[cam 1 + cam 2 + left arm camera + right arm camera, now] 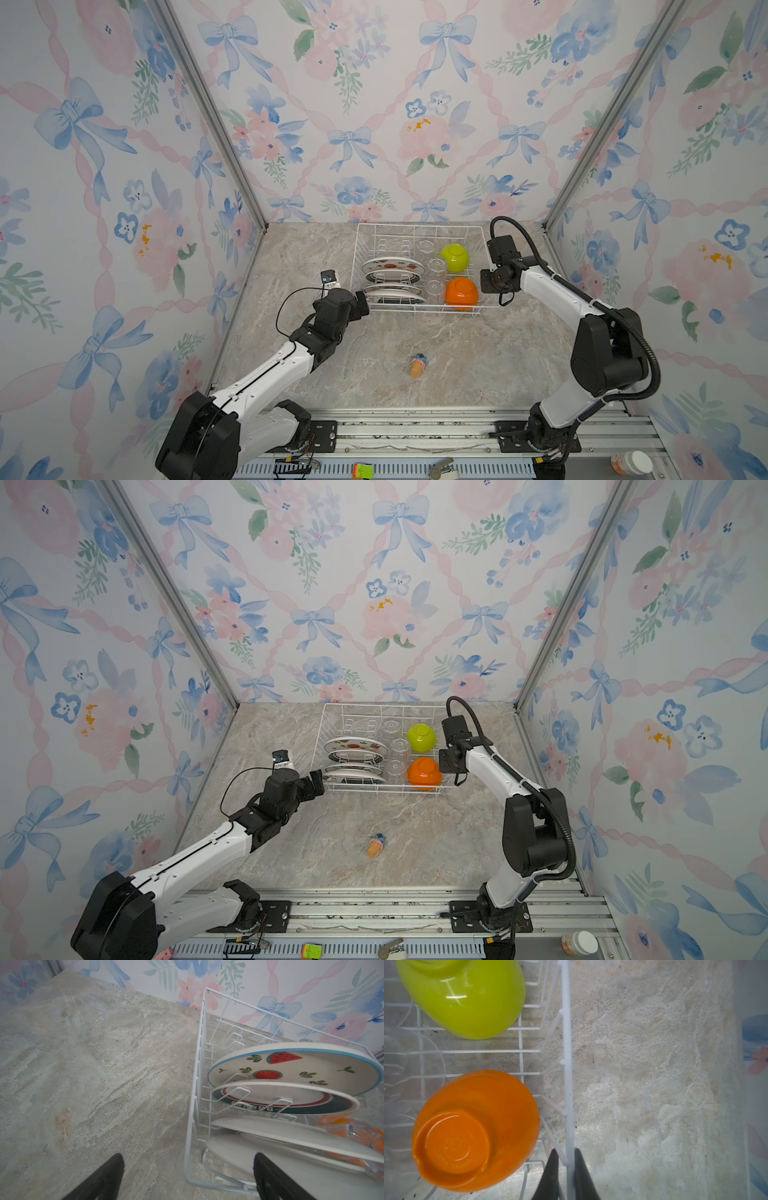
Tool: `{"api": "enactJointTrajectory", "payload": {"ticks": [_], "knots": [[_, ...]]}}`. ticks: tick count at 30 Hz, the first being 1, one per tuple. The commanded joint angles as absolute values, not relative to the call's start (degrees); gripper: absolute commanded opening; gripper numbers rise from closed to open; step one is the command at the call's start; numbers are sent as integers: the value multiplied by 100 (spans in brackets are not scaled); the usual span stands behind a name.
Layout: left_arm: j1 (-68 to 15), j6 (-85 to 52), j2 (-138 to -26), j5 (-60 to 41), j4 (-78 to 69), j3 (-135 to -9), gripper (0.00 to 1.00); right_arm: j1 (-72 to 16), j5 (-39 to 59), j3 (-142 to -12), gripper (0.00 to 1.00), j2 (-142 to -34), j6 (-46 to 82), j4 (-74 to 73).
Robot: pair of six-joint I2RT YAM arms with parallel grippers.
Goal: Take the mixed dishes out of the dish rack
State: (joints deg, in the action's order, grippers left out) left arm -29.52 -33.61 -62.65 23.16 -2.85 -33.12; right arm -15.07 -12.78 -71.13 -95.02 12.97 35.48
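Observation:
The dish rack point(419, 226) stands at the back of the marble table. Several printed plates point(392, 266) lean in its prongs on the left, with clear glasses point(436, 266) in the middle. On the right lie a lime-green bowl point(455, 257) and an orange bowl point(461, 292), both upside down. My left gripper point(188, 1157) is open and straddles the rack's near left corner wire point(198, 1076), beside the front plates. My right gripper point(566, 1152) is shut on the rack's right rim wire point(566, 1064), next to the orange bowl point(475, 1130).
A small orange-and-blue toy point(417, 365) lies on the table in front of the rack. Papered walls close in the back and both sides. A metal rail point(415, 428) runs along the front, with a bottle point(631, 463) and a green cube point(363, 471) beyond it.

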Motion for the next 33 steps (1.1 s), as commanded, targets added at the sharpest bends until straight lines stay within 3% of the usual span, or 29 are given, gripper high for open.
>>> {"api": "enactJointTrajectory", "payload": {"ticks": [1,6,23,33], "knots": [[-2906,-3274,-6058,2335,-255,-3316,98,-1849,-1661,-6945,9,-9268,1501,3972],[-2901,-3257,-5866,2371,-255,-3251,98,-2148,-2256,-6842,4,-9291,1556,4429],[-2870,-3193,-5905,2700,-6,-3463,98,-2168,-2863,-6427,4,-8927,877,4658],[-2429,-3266,-6548,2344,350,-3891,98,-1910,-2503,-6105,5,-8210,507,4441]]}}
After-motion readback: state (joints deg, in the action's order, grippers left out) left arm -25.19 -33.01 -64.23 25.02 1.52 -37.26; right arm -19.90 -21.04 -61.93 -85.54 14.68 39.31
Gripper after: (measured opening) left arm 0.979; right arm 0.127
